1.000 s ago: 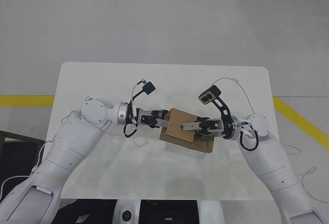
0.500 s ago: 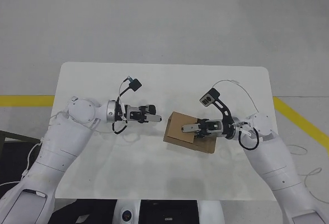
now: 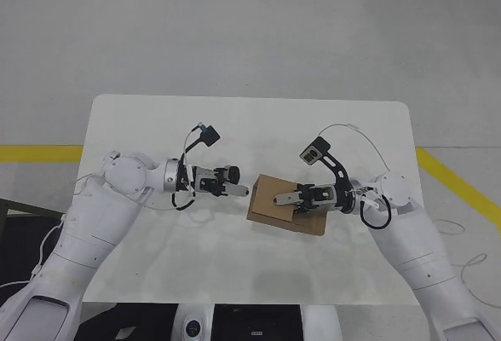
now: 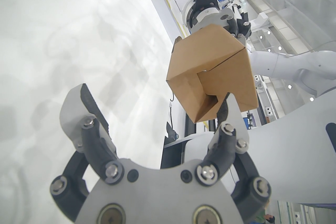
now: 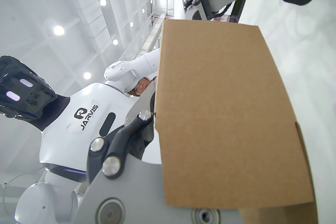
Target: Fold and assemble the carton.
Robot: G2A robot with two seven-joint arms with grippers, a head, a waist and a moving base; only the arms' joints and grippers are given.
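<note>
White desk (image 3: pixel 250 128) holds the scene. The brown carton (image 3: pixel 272 213) sits just toward 3 o'clock from the desk's middle, squared into a box, with a gap between the flaps at its 9 o'clock end. The right gripper (image 3: pixel 280 199) comes in from 3 o'clock and clamps the carton. The left gripper (image 3: pixel 240 189), fingers spread, sits just beside the carton's 9 o'clock end.

The carton (image 3: pixel 266 189) is plain brown cardboard, matt and faintly fibrous, with raw cut edges. The left hand (image 4: pixel 157 93) is smooth, satin-grey metal with shiny screw heads (image 4: pixel 113 171), matt black plastic links (image 4: pixel 92 149) and dark, finely grained pads (image 4: pixel 92 107) on its fingers. The table (image 3: pixel 148 128) is smooth white with a soft sheen.
</note>
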